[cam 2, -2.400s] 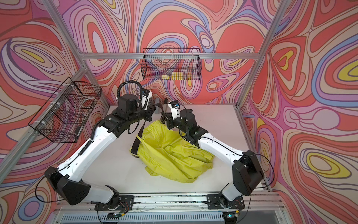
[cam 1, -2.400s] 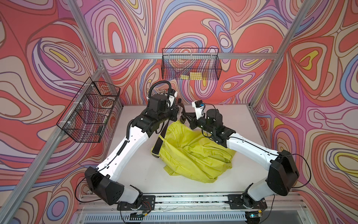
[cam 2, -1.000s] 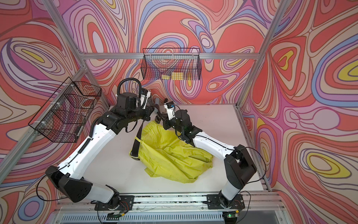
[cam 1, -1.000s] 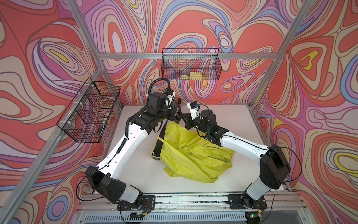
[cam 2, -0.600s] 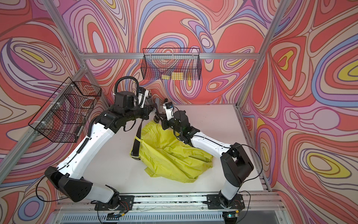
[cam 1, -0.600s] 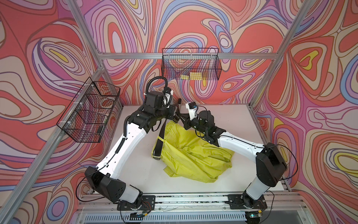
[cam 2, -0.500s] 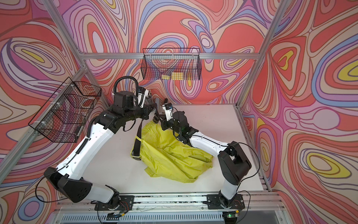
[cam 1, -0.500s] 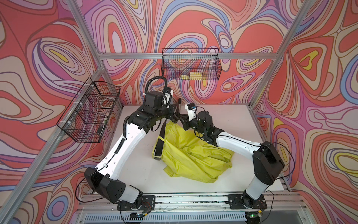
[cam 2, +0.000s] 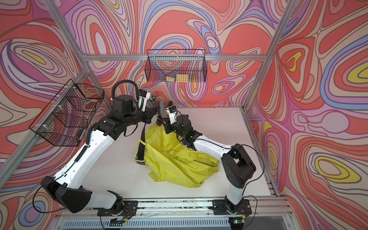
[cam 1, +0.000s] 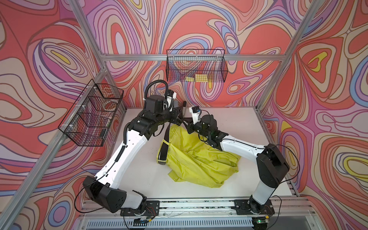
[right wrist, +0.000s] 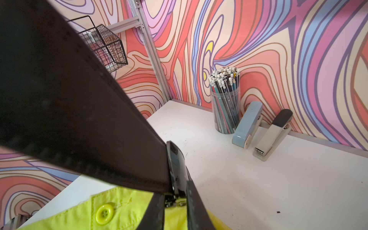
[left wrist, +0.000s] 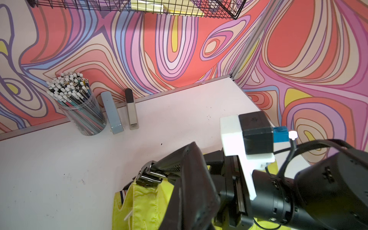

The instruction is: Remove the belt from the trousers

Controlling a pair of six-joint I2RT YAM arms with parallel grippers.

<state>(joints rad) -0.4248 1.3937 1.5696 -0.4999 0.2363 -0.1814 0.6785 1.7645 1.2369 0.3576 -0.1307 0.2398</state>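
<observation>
right wrist view: the belt hides much of the wall and table at left.

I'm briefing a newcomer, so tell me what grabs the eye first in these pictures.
The bright yellow-green trousers, crumpled in the middle of the white table, stand out first, with the black belt running along their left edge and lifted toward the back. All around them, the swirling red, pink and purple walls compete for attention.
</observation>
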